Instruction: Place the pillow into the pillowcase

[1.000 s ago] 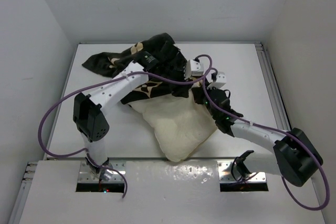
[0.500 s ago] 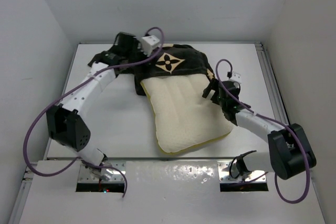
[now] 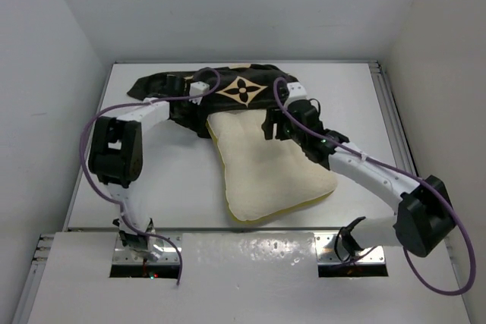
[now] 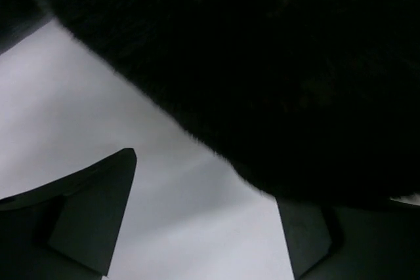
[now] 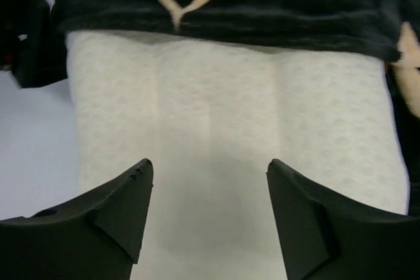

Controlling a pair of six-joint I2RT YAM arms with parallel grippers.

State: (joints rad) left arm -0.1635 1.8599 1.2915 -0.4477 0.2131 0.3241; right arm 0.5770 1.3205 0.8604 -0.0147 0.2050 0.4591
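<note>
Only the 12 o'clock end of the pillow is inside the pillowcase; most lies bare on the counter. Left gripper and right gripper hang spread and empty near the opening.

Both arms: white links, black joint housings, purple cables; black wedge-shaped tool fingers

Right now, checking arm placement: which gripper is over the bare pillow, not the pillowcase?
The right gripper, open above the dimpled cream pillow; the left gripper is at the edge of the black pillowcase.
</note>
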